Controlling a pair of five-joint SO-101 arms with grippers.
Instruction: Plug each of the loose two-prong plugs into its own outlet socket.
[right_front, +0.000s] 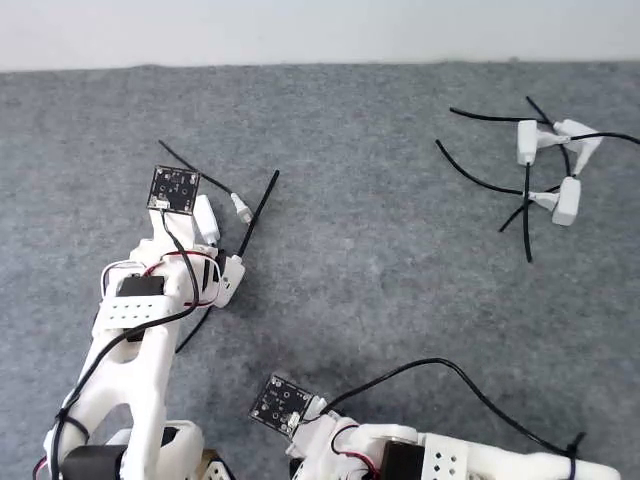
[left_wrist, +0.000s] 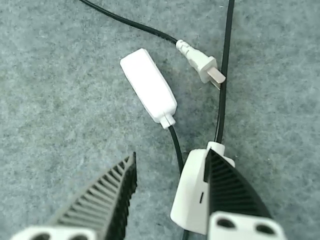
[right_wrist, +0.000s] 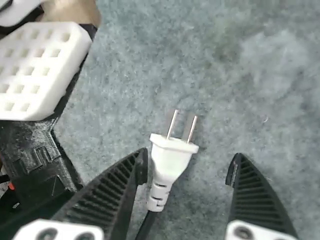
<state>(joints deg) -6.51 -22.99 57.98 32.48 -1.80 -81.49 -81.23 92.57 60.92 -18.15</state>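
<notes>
We see our right gripper (right_wrist: 185, 200) spread wide at mid-frame. A white two-prong plug (right_wrist: 170, 155) lies between its fingers, close against one, prongs pointing away over grey carpet (right_wrist: 260, 75). A white perforated block (right_wrist: 40, 70) sits in one corner.

Grey carpeted tabletop (right_front: 380, 290); white wall (right_front: 320, 30)

High view looks down on the mat (right_front: 380, 280) — wrist views sit close above it

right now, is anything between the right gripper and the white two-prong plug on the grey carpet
Nothing visible. The white two-prong plug lies on bare grey carpet between the open right gripper's fingers, closer to one finger, prongs pointing away.
</notes>
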